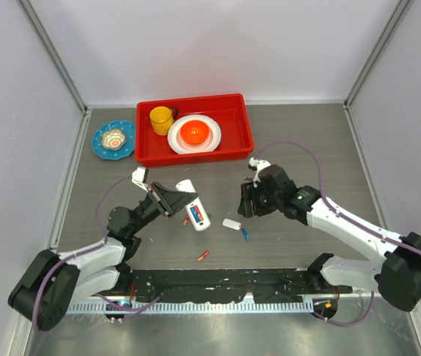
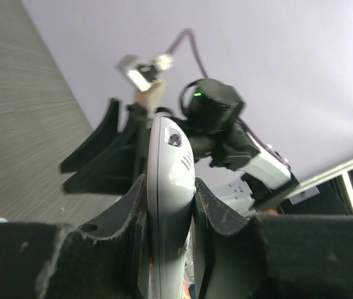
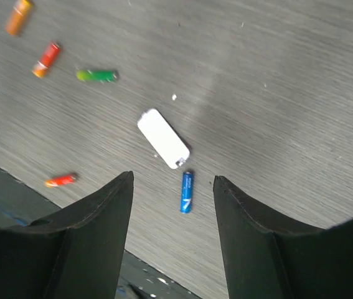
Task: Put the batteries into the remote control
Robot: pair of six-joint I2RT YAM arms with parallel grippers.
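A red tray (image 1: pixel 234 127) is holding a yellow cup (image 1: pixel 161 118) and a white plate (image 1: pixel 214 137). A blue dish (image 1: pixel 125 150) is lying alongside.

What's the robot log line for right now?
left gripper: shut on remote | right gripper: open, over blue battery | cover: beside battery
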